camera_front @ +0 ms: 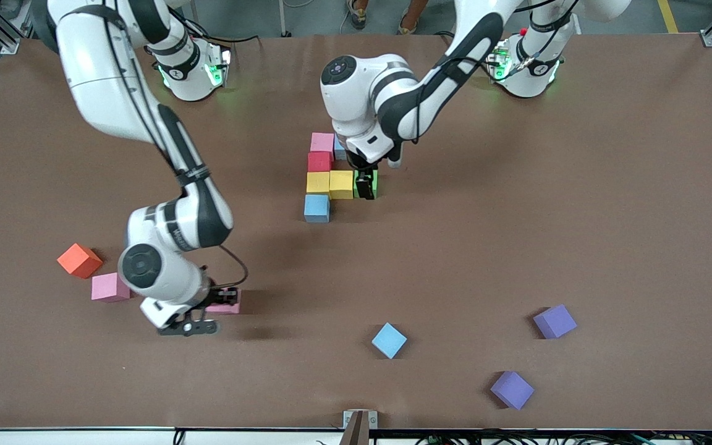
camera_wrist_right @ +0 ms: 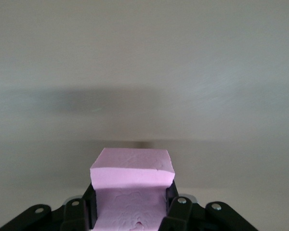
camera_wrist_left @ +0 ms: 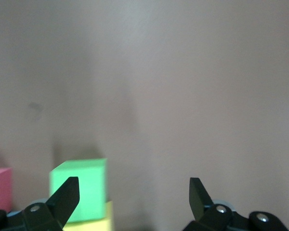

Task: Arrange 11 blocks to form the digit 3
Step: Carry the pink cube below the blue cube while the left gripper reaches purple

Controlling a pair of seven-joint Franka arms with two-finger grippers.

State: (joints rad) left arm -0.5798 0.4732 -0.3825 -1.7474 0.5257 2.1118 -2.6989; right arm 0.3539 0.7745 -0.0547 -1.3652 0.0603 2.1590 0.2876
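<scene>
Partial digit 3 (camera_front: 330, 176) near table (camera_front: 578, 185) centre: pink cube (camera_front: 322, 141) at 12 o'clock, red cube (camera_front: 319, 161) below it, then a row of two yellow cubes (camera_front: 329, 183) and a green cube (camera_front: 373, 183), light blue cube (camera_front: 317, 207) at 6 o'clock. Left gripper (camera_front: 365, 188) over the green cube, jaws spread wide, holding nothing. Right gripper (camera_front: 223, 301), at 8 o'clock from the figure, is clamped on a pink block (camera_wrist_right: 132, 179). Loose: second pink block (camera_front: 109, 287), orange cube (camera_front: 79, 260), blue block (camera_front: 389, 340), two purple blocks (camera_front: 554, 321).
</scene>
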